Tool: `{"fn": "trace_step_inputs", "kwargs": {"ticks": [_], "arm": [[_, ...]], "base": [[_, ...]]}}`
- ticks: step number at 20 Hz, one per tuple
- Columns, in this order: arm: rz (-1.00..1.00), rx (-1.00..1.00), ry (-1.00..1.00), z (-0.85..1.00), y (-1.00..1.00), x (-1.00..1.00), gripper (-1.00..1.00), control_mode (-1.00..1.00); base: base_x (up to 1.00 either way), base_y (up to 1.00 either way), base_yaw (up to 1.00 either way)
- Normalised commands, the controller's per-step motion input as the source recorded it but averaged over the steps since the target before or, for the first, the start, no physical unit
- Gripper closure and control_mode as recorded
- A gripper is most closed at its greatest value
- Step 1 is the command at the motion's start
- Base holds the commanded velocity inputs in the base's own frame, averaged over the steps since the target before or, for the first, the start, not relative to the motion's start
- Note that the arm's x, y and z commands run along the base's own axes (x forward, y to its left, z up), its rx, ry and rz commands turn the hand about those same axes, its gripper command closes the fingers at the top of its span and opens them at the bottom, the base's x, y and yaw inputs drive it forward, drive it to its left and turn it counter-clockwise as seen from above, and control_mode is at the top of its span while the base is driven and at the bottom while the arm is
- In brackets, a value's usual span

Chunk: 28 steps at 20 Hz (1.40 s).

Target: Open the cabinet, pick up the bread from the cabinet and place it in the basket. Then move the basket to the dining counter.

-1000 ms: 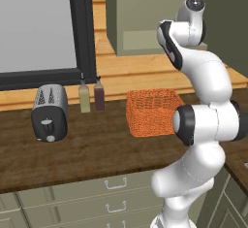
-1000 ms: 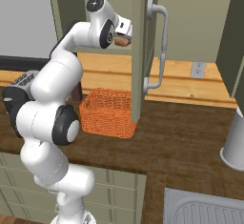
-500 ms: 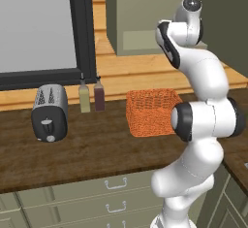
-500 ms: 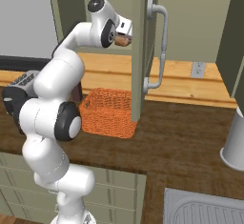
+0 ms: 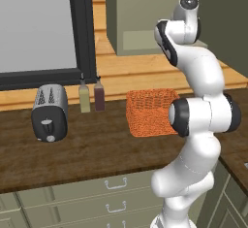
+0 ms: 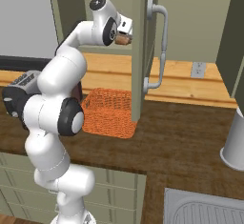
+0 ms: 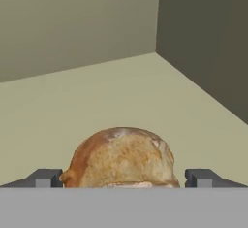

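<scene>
My claw (image 7: pixel 123 178) spread wide around the bread (image 7: pixel 121 158) inside the cabinet (image 6: pixel 139 51).

In my hand view the brown loaf sits at 6 o'clock on the pale cabinet shelf, between my two dark fingertips (image 7: pixel 44 177), which stand apart at either side of it; I cannot tell whether they touch the crust. From the right base view my hand reaches into the open cabinet beside its door, the bar handle (image 6: pixel 160 46) at 1 o'clock. The orange basket (image 6: pixel 110 112) rests on the worktop below, near the toaster (image 5: pixel 49 111) and two bottles (image 5: pixel 91 95).
</scene>
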Motion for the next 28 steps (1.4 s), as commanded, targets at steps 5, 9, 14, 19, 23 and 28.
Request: {"fn": "trace_step_inputs", "kwargs": {"ticks": [5, 9, 14, 19, 23, 28], "arm": [[-0.02, 0.00, 0.00, -0.29, 0.00, 0.02, 1.00, -1.00], [0.00, 0.00, -0.05, -0.19, 0.00, -0.06, 1.00, -1.00], [-0.01, 0.00, -0.22, -0.07, 0.00, -0.64, 1.00, -1.00], [-0.02, 0.00, -0.34, 0.00, 0.01, -0.88, 1.00, -1.00], [-0.09, 0.00, -0.06, 0.24, 0.25, -0.98, 1.00, -1.00], [-0.04, 0.00, 0.05, 0.26, 0.38, -1.00, 1.00, -1.00]], "base": [[0.00, 0.00, 0.00], [0.00, 0.00, 0.00], [0.00, 0.00, 0.00], [0.00, 0.00, 0.00], [0.00, 0.00, 0.00], [0.00, 0.00, 0.00]]}}
